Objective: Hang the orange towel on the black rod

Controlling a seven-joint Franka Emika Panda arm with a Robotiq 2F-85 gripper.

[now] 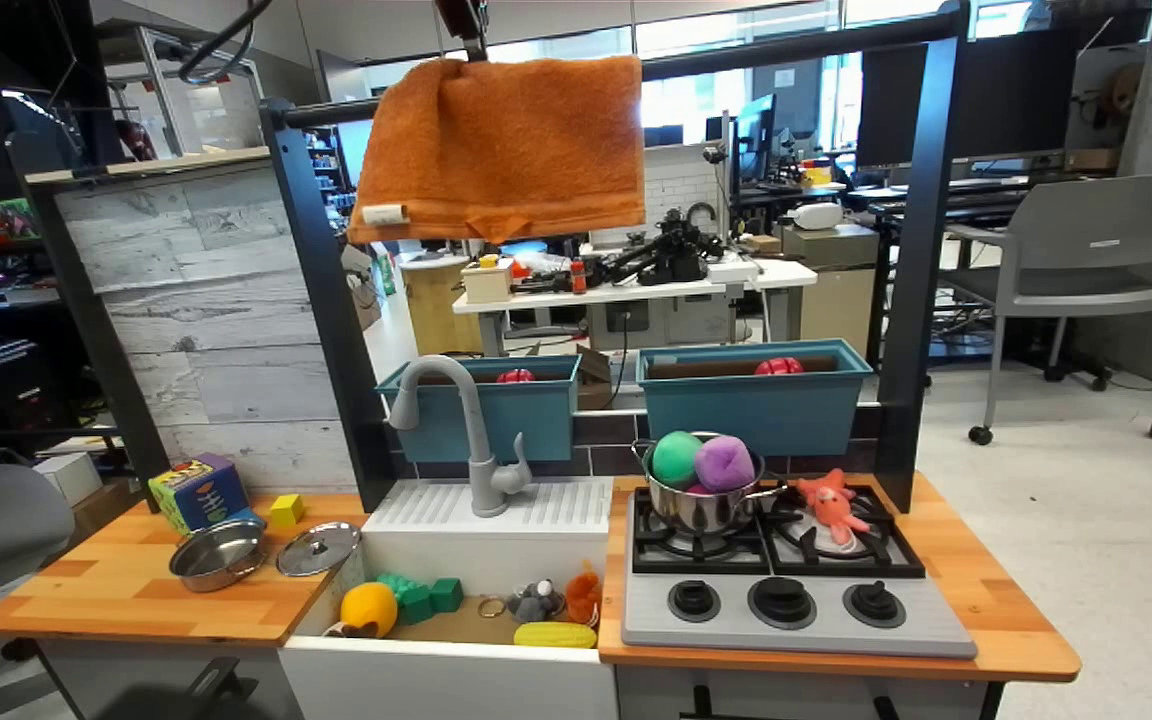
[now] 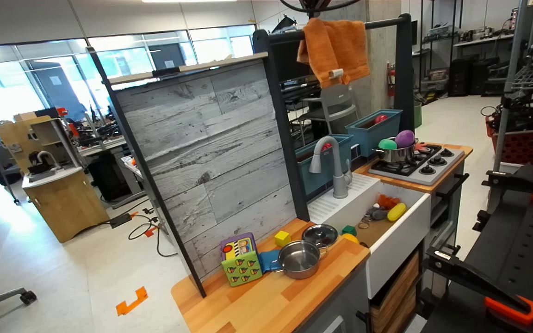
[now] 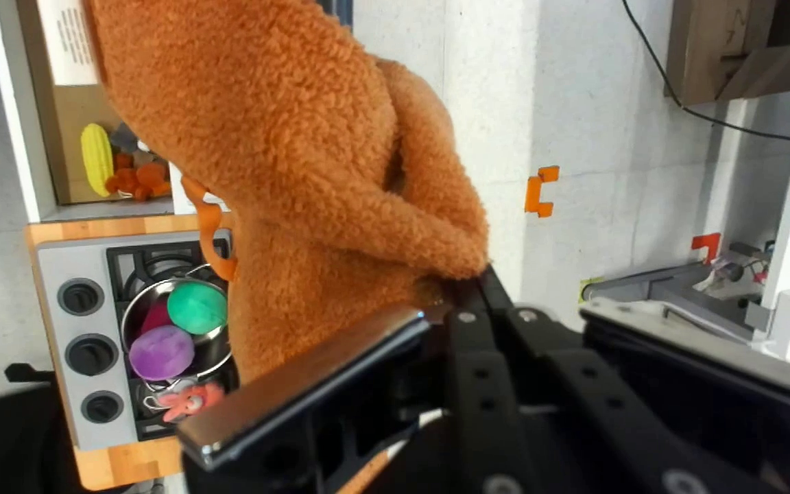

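My end effector pinches the orange towel at the black rod. Its white tag bears print I cannot read.

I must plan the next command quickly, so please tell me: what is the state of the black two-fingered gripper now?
Gripper: closed, holding the orange fuzzy fabric towel at its top.

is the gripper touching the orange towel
Touching. The wrist view shows the gripper shut on a bunched fold of the orange towel, its fingers meeting the cloth with no visible gap.
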